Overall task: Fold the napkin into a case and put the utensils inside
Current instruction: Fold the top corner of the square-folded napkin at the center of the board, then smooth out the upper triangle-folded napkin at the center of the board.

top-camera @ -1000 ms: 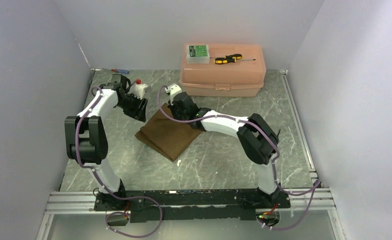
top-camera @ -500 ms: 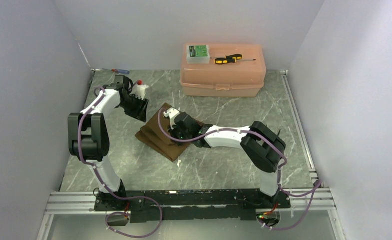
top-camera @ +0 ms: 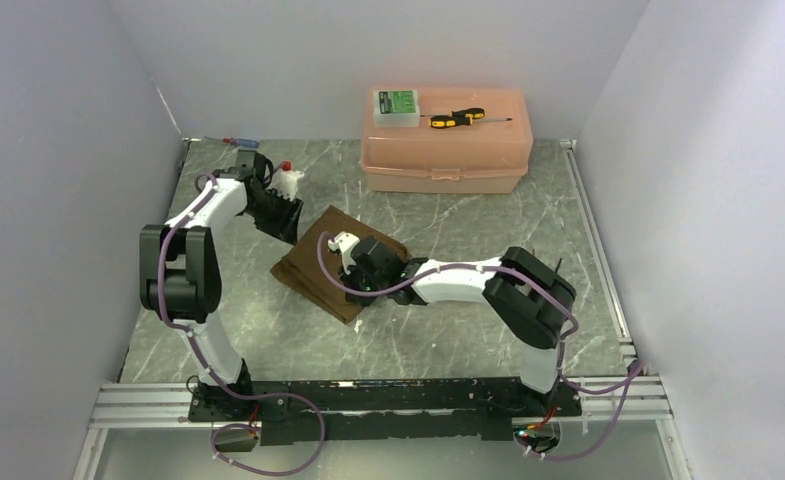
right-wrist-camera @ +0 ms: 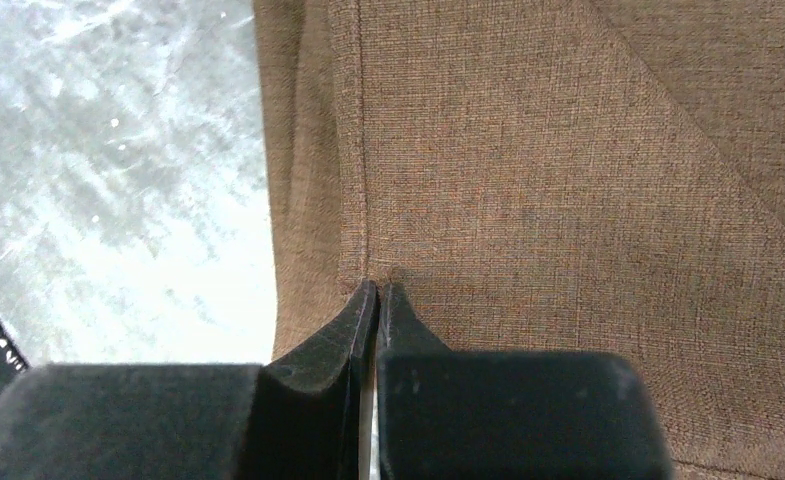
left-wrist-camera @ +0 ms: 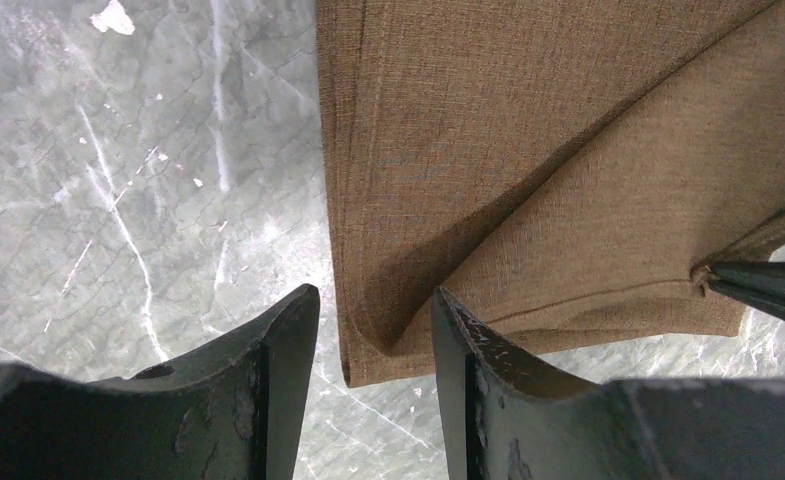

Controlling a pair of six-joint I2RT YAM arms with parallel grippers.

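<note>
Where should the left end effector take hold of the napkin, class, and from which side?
Probably the stacked corner of the napkin, coming down from outside its edge, over the table. The layers end together there, so the left end effector, open with one finger over table and one over cloth, can pinch them all. The right end effector pinches farther along that edge.

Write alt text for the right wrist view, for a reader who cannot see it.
The right tool, its black jaws shut, pinches a pucker in the brown napkin that fills most of the view. A diagonal fold crosses the cloth at upper right; grey marble table shows at left.
</note>
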